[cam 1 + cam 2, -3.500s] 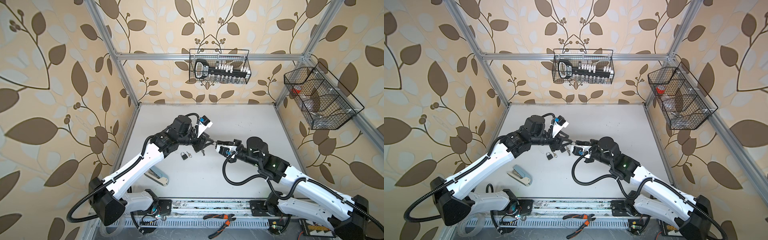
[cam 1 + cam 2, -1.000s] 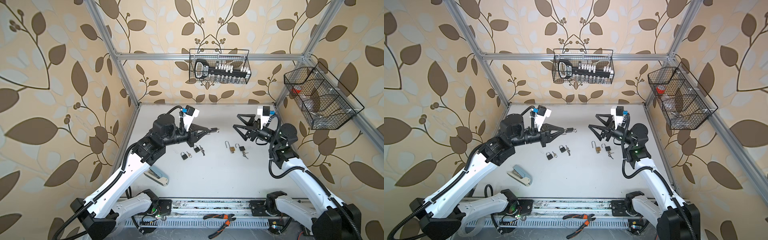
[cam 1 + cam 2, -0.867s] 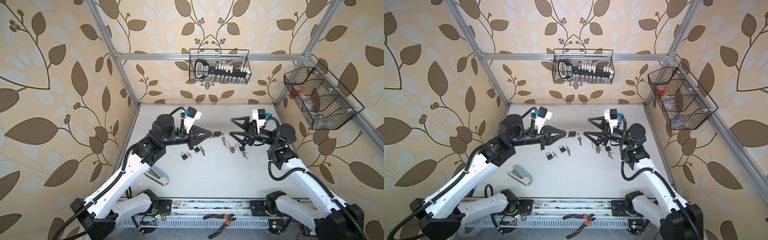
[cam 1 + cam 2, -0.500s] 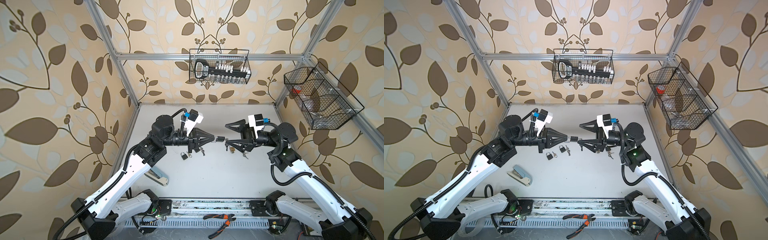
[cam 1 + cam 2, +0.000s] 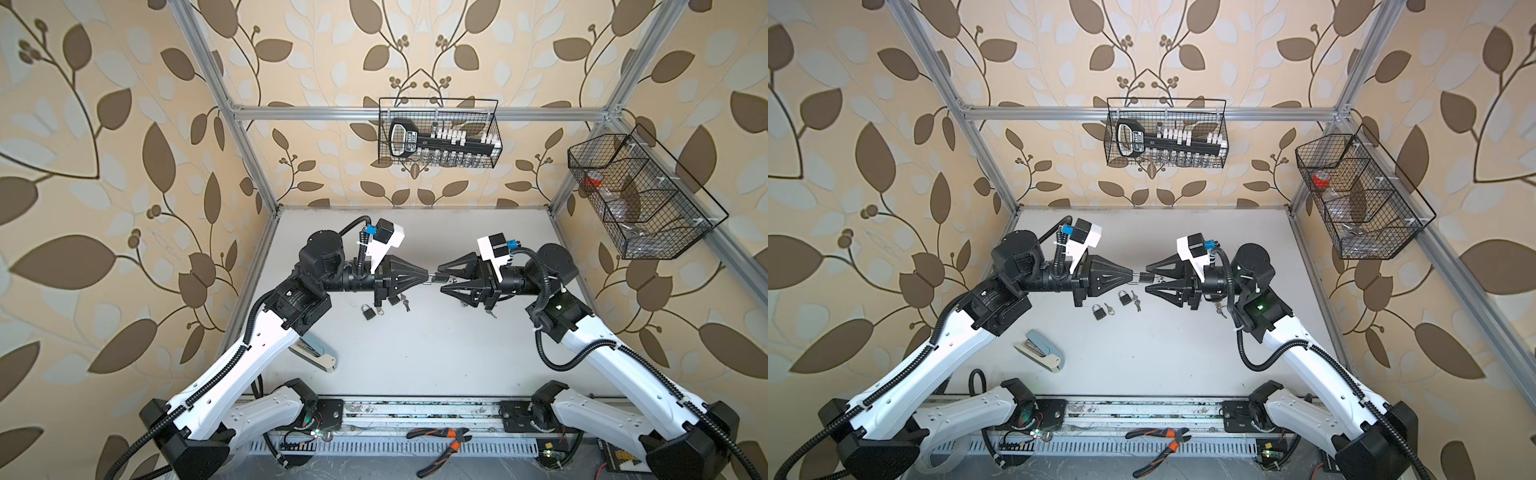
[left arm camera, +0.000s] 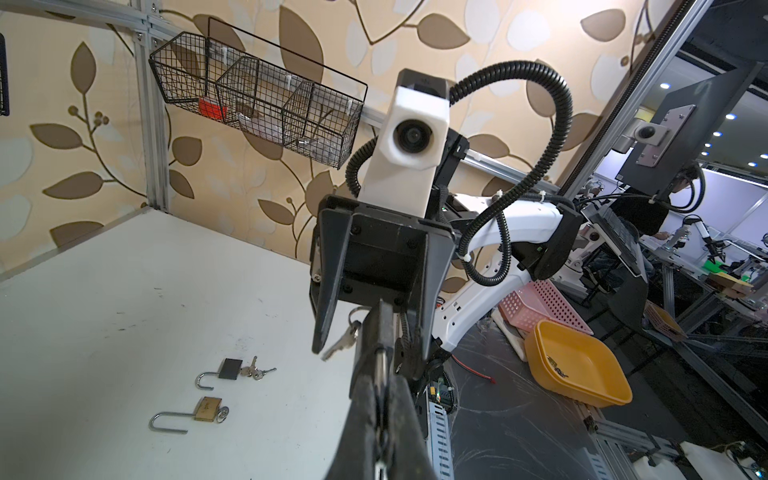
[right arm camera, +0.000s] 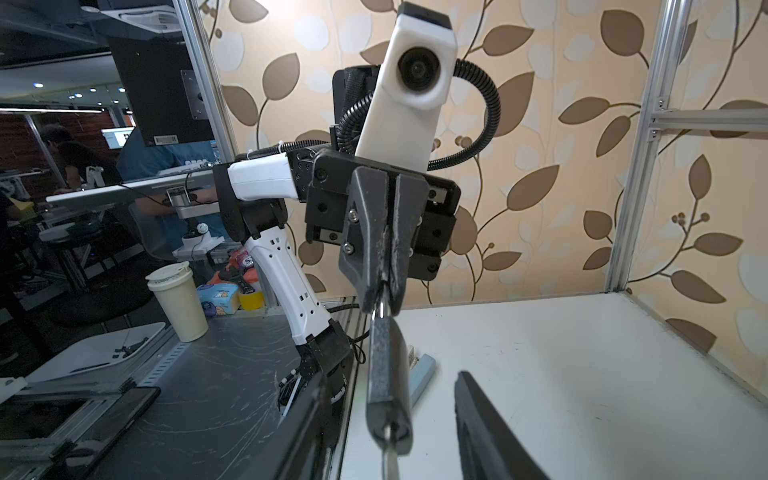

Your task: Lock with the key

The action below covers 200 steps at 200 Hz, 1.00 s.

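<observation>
Padlock point(image 7: 388, 374) is held in mid-air over the worktop point(image 5: 415, 357), between the two arms. Left gripper point(image 5: 427, 277) is pinched tight on its shackle. The long axis runs gripper to gripper, body end toward the right gripper point(image 5: 1148, 279). Its jaws stand half-wide either side of the body, not touching. I judge the right arm nearer the keyed end.

The left gripper point(image 5: 1133, 277) and right gripper point(image 5: 1147, 278) wall off both sides of the lock point(image 5: 1144, 276). Above the lock, open air. On the table point(image 5: 1163, 357) under it and leftward lie spare padlocks point(image 5: 1099, 311) and keys point(image 5: 1135, 306). From the lock toward the rail point(image 5: 1142, 409), bare table, stapler point(image 5: 1038, 354) off left.
</observation>
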Each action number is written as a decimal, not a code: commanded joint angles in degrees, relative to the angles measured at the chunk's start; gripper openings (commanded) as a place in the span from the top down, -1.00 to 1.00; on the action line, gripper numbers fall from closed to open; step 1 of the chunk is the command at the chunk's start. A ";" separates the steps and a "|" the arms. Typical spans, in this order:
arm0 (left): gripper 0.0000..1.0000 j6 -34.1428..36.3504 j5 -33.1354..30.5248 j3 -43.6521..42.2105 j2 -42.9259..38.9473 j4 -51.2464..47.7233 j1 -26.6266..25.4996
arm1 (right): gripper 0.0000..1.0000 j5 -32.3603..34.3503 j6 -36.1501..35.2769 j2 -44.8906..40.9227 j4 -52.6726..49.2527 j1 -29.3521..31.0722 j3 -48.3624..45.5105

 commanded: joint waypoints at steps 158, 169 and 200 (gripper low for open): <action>1.00 1.26 1.54 0.89 -1.37 3.22 -0.18 | 0.83 -1.68 4.19 -0.14 3.76 1.16 2.11; 1.00 1.26 1.21 0.85 -1.49 3.13 -0.19 | 0.93 -1.67 4.28 -0.22 3.68 1.12 2.16; 1.00 1.19 0.32 0.87 -1.85 3.16 -0.12 | 1.00 -1.02 4.24 -0.93 2.76 1.18 2.38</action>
